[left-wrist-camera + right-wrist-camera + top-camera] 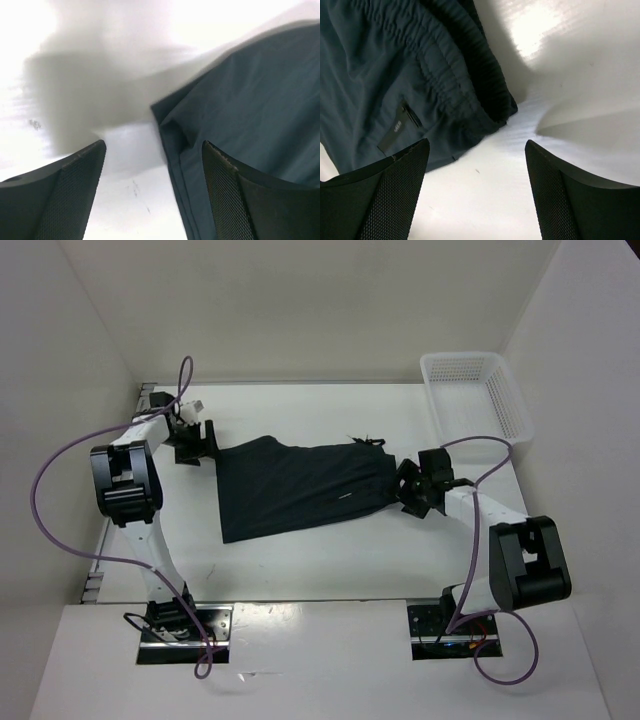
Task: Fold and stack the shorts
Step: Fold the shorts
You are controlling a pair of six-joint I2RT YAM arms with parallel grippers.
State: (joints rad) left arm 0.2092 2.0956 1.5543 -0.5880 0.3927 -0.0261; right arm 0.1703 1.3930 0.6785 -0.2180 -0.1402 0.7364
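The dark navy shorts (300, 485) lie flat across the middle of the table, waistband to the right. My left gripper (197, 443) is open at the shorts' far left corner; in the left wrist view its open jaws straddle the cloth's hemmed corner (172, 130), the right finger (225, 195) over the cloth. My right gripper (412, 490) is open at the gathered waistband (465, 85); its jaws hold nothing and the waistband's corner lies between them. A small label (397, 127) shows on the shorts.
A white mesh basket (477, 400) stands at the far right corner of the white table (330, 560). White walls close in the back and both sides. Purple cables loop off both arms.
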